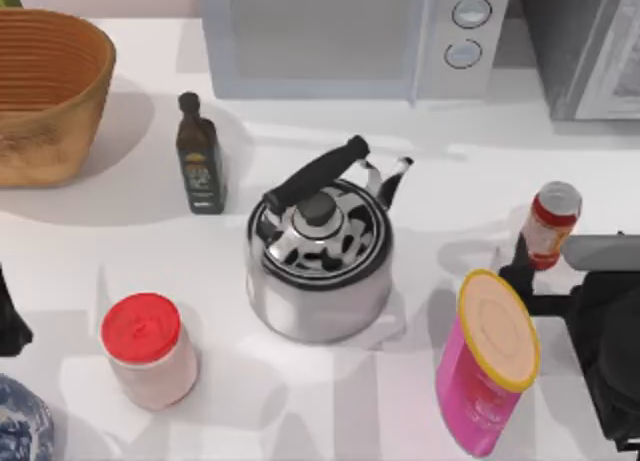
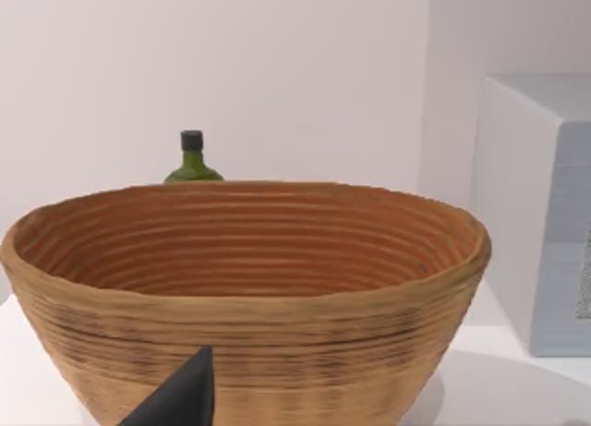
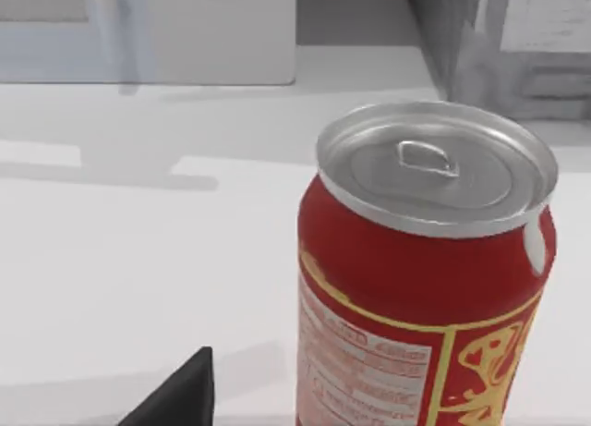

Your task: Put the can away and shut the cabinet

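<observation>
The can [image 1: 551, 222], red with silver top and pale label, stands upright on the white desk [image 1: 120, 251] near its right edge, in front of the grey cabinet [image 1: 590, 41] at the back right corner. Right pincer [image 1: 520, 271] sits just beside the can on its near side, one dark finger [image 1: 517, 263] reaching up next to it; can't tell if it touches the can, and can't tell whether that pincer is spread or clenched. Right wrist view has the can [image 3: 425, 287] close up, upright, pull tab on the lid, a dark fingertip [image 3: 180, 398] to one side and apart from the can there. Tall pink canister [image 1: 487, 366] with yellow-rimmed tan lid stands just left of the right arm, nearer the front than the can. Steel kettle [image 1: 320, 261] with black handle is mid-desk, dark oil bottle [image 1: 200, 156] back-left of it, pale jar with red lid [image 1: 150, 349] front-left. Woven basket [image 1: 45, 91] at back left, microwave [image 1: 350, 36] at back centre. Left arm parked at the desk's left edge, its pincer [image 1: 8, 321] barely in the top view; can't tell its state either. Left wrist view faces the basket [image 2: 245, 287] with a green bottle [image 2: 192, 163] poking up behind it, one dark fingertip [image 2: 185, 398] in front.
</observation>
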